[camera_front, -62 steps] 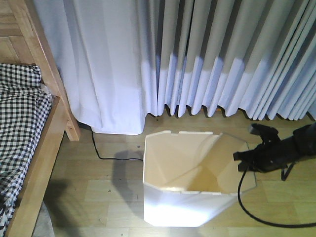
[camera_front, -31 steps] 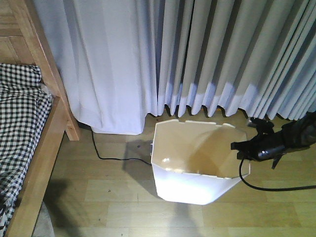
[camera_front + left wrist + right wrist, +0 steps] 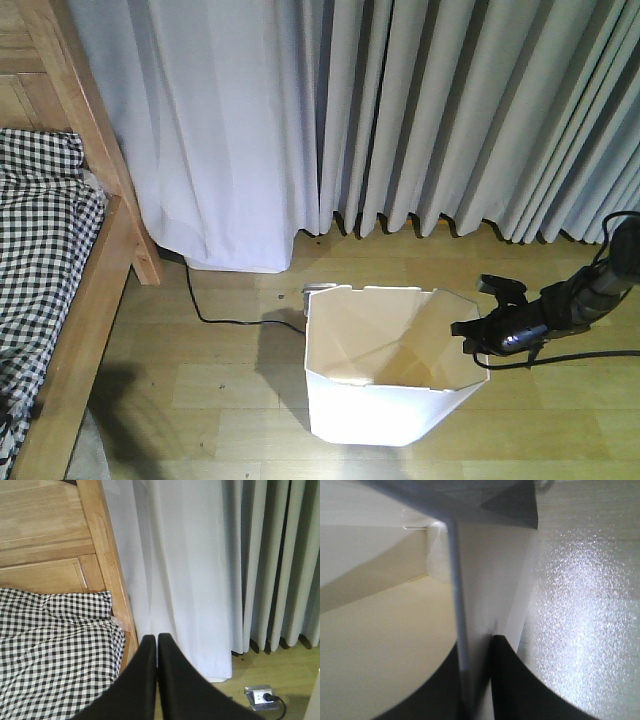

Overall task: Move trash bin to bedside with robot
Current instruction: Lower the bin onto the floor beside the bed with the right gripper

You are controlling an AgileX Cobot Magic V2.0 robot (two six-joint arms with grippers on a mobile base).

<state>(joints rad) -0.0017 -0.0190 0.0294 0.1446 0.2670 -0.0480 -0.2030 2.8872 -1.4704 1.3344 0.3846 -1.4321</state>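
Black right claw is pinching the white faceted plastic trash bin at its rim; left claw is clenching nothing. Bare wooden floor is stretching to the light-wood bed.

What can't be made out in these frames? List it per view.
Front view: the inside bottom of the trash bin, hidden by its near wall.
Front view: most of the bed, cut off by the left edge.
Right wrist view: the right gripper clamps the bin wall, so close that it blurs; the bed is not shown.
Left wrist view: the floor beside the bed, blocked by the shut left gripper.
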